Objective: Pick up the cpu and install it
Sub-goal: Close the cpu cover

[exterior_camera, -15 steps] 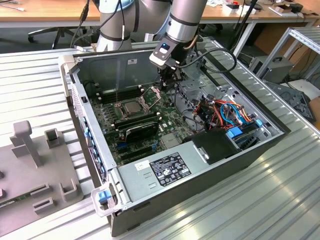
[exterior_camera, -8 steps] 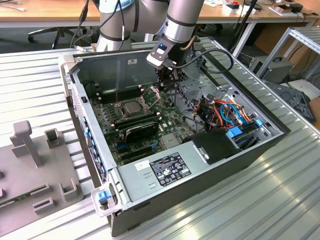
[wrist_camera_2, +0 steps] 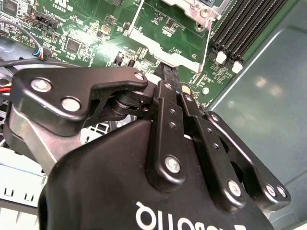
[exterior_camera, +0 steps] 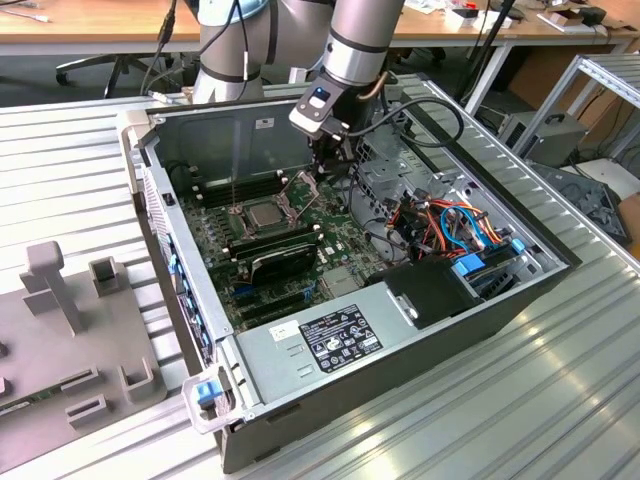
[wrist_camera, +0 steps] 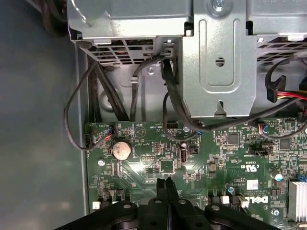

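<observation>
The cpu (exterior_camera: 264, 212), a small silver-grey square, lies flat in its socket on the green motherboard (exterior_camera: 335, 225) inside the open computer case. The hinged metal socket frame (exterior_camera: 300, 188) stands tilted up beside it, toward the exterior view's right. My gripper (exterior_camera: 324, 172) hangs just beyond that raised frame, low over the board. In both wrist views its thin black fingers (wrist_camera: 165, 184) are pressed together, with nothing seen between them. In the second wrist view the fingertips (wrist_camera_2: 168, 72) sit right at the edge of the socket frame (wrist_camera_2: 163, 45); I cannot tell whether they touch it.
Long black memory slots (wrist_camera_2: 240, 28) run beside the socket. A metal drive cage (wrist_camera: 218, 57) with dangling cables (wrist_camera: 172, 100) rises near the gripper. A coin battery (wrist_camera: 121, 150), a black card (exterior_camera: 283, 255), the power supply (exterior_camera: 330, 335) and coloured wires (exterior_camera: 450, 225) crowd the case. A grey fixture (exterior_camera: 60, 330) lies outside.
</observation>
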